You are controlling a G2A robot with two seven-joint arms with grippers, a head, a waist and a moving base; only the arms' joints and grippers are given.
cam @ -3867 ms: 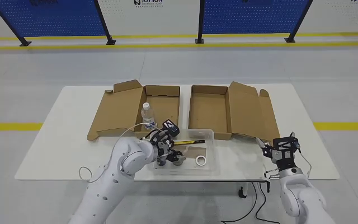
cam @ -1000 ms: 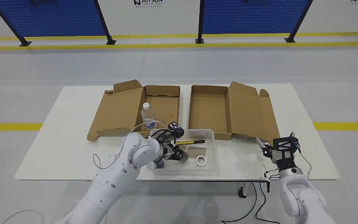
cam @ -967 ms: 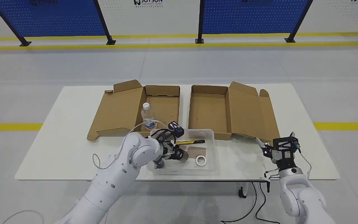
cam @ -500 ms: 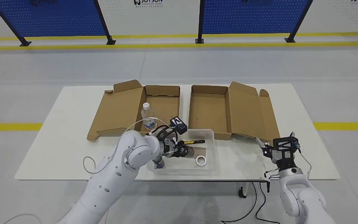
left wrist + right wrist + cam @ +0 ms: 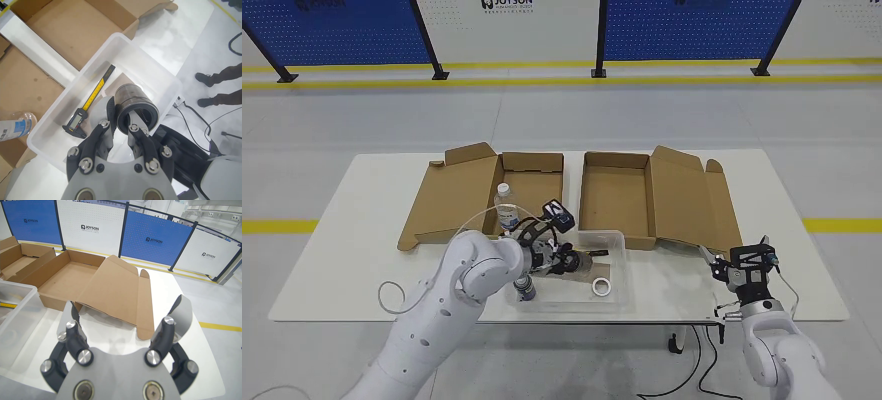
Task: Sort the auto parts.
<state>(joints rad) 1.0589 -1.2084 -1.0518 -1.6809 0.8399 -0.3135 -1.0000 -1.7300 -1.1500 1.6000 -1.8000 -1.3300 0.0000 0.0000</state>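
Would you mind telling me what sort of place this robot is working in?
Probably a factory-style test or demo hall: blue and white perforated partition panels fence off a floor with yellow floor lines, and the white table carries cardboard boxes and a clear bin holding a digital caliper.

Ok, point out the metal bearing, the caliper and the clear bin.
metal bearing (image 5: 132,96), left wrist view, on its steel side
caliper (image 5: 95,91), left wrist view, on the yellow scale
clear bin (image 5: 149,61), left wrist view, on its side wall
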